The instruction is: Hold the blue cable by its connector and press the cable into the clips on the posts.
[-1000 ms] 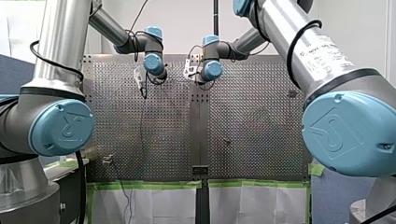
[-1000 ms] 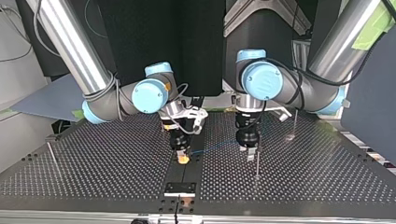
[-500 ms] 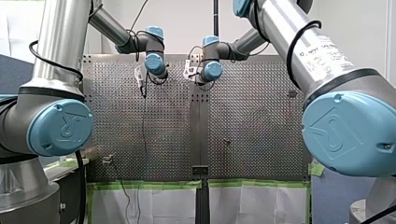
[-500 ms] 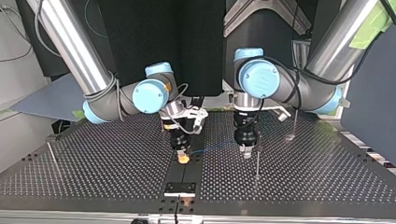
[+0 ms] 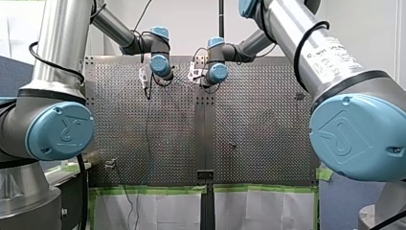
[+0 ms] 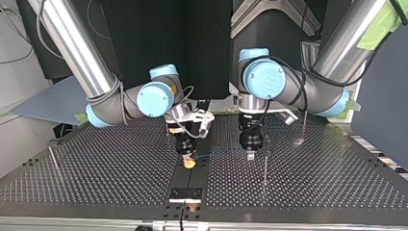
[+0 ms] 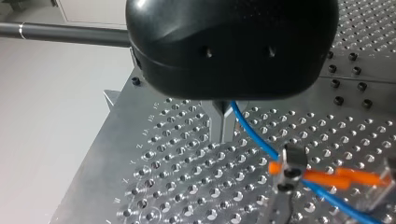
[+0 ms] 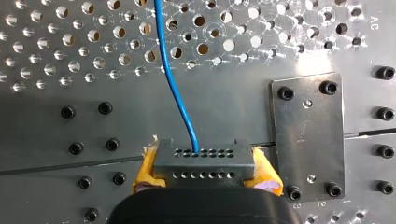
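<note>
- Blue cable (image 8: 175,88) at the source: it comes out of the top face of the connector (image 8: 203,161), and our right gripper (image 8: 205,173) is clamped on that connector, one yellow pad (image 8: 145,170) pressing each end.
- The connector sits upright just over the table's solid middle strip, and a screwed-down metal plate (image 8: 308,135) lies right beside it.
- From there the cable curves ahead of the gripper and runs out across the perforated table (image 8: 70,56).
- Over to our left gripper (image 7: 224,128): its metal fingers (image 7: 218,126) are drawn together, tips well above the table, and the cable comes out right at them, so we read it as pinched on the cable.
- Past those fingers the cable slopes down and runs close by the head of a thin post (image 7: 286,186).
- Orange pieces (image 7: 327,177) show at that head. We cannot tell what they are, or whether the cable touches the post.
- In the top view the two grippers hang side by side near the table's middle, our right one at the view's left over the centre strip.
- The cable is strung between them above the table.
- The post stands just beside our left gripper, on the side away from our right one.
- A second thin post (image 6: 50,156) stands well apart at the top view's left edge.
</note>
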Robot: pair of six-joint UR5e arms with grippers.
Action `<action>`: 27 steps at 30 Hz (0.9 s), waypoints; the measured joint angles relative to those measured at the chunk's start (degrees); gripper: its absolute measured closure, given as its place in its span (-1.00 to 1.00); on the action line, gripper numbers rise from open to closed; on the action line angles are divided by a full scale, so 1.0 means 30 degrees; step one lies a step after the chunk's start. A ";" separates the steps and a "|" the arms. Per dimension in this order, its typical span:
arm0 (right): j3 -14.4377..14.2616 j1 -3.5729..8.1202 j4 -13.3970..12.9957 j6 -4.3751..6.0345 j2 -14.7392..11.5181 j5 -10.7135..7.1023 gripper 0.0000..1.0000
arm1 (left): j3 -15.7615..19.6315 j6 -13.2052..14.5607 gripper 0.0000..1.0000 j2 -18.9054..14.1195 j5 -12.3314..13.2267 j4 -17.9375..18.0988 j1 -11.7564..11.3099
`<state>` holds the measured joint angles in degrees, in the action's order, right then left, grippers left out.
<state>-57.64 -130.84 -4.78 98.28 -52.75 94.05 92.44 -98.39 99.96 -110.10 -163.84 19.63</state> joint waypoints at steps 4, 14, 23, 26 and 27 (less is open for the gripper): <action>-0.0005 0.0021 0.0032 0.0007 0.0010 0.0005 1.00 | 0.0000 0.0016 1.00 0.0000 0.0214 0.0190 0.0020; -0.0970 0.0430 0.0050 0.0160 -0.0008 0.0033 1.00 | -0.0001 -0.0631 1.00 0.0338 0.0760 0.1614 0.0152; -0.2441 0.1078 -0.0043 0.0256 -0.0011 0.0192 1.00 | 0.0000 -0.0655 1.00 0.1331 0.0134 0.1900 0.0505; -0.2948 0.1343 -0.0097 0.0268 -0.0011 0.0313 1.00 | 0.0002 -0.0578 1.00 0.1469 -0.0039 0.1807 0.0634; -0.3135 0.1421 -0.0124 0.0261 -0.0013 0.0353 1.00 | 0.0007 -0.0499 1.00 0.1555 -0.0139 0.1723 0.0722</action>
<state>-67.04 -126.58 -5.15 99.06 -52.79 95.11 92.46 -99.88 104.62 -110.52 -158.68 21.79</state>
